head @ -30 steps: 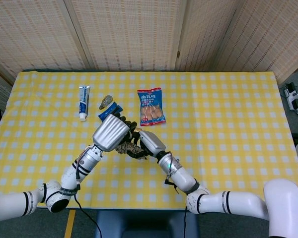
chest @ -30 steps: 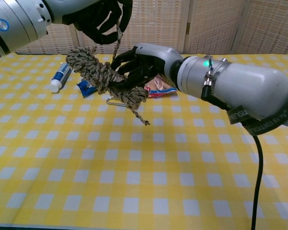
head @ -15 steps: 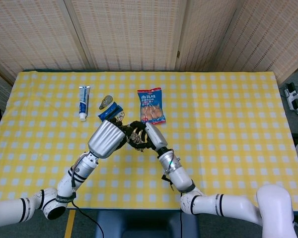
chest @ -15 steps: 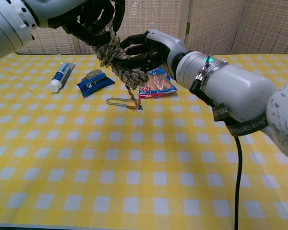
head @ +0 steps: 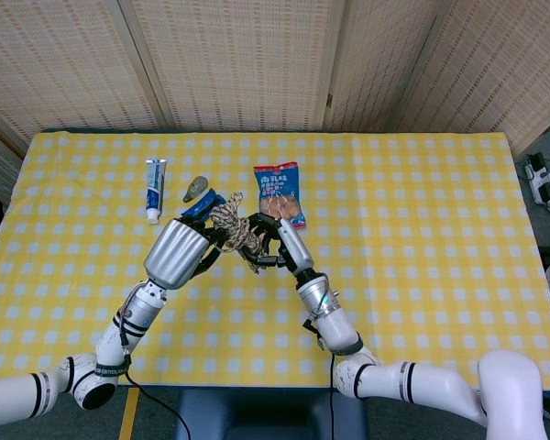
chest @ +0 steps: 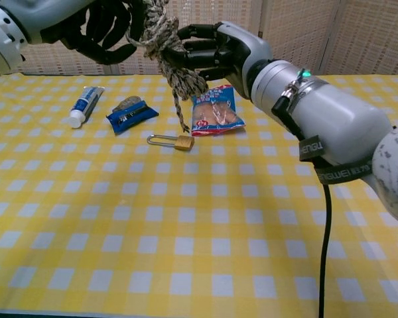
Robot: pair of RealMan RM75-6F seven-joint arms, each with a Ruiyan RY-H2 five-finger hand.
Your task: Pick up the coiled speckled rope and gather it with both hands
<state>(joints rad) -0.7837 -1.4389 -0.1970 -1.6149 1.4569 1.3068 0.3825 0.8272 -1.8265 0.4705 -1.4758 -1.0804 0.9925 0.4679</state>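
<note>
The speckled rope [head: 233,225] [chest: 164,38] is bunched into a bundle held high above the yellow checked table [chest: 205,218]. My right hand [head: 280,241] [chest: 215,48] grips the bundle from its right side. From the left, my left hand [head: 181,251] [chest: 105,28] curls its dark fingers against the bundle's upper part. A loose rope end [chest: 180,118] dangles down toward the tabletop. The bundle's middle is partly hidden between the two hands.
Under the hands, toward the far side, lie a brass padlock [chest: 174,141], a blue packet [head: 200,204] [chest: 128,114], a toothpaste tube [head: 154,188] [chest: 84,105] and a red-and-blue snack bag [head: 278,192] [chest: 215,111]. A woven screen stands behind the table.
My right hand has lifted the rope bundle higher and farther from me. The bundle is tighter, and the padlock beneath now shows in the chest view.
</note>
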